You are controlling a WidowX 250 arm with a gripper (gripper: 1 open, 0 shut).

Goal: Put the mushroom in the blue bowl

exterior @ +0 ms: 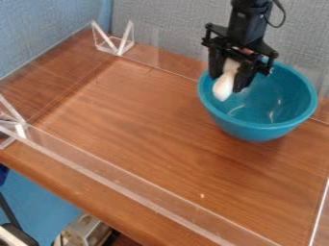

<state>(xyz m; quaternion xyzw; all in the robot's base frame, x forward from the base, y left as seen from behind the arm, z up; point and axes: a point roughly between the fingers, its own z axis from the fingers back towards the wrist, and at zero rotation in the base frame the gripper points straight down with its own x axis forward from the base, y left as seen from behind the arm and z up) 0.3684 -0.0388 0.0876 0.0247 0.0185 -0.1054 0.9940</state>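
wood counter [135, 125] with the blue bowl [276, 117] at the back right. fingers [232, 65] are pinching the mushroom [225, 83] over its left side, so i'd nudge toward the middle, lower, then let go.

- Mushroom [226, 81]: a creamy white stem, with a bit of orange-brown up by the cap.
- Blue bowl [255, 117]: teal-blue all over, glossy, one plain colour with paler shine on it.
- Gripper [234, 62]: black, and the arm above it is black too.
- Tabletop [141, 135]: warm orange-brown, like wood, with fine darker grain running through it.
- Back wall [167, 24]: light grey, finely textured.
- Side wall [45, 29]: a pale bluish grey, speckled the same way.
- Wire-like corner piece [113, 40]: whitish.
- Patch below the table's edge [37, 207]: blue, noticeably deeper than the walls.
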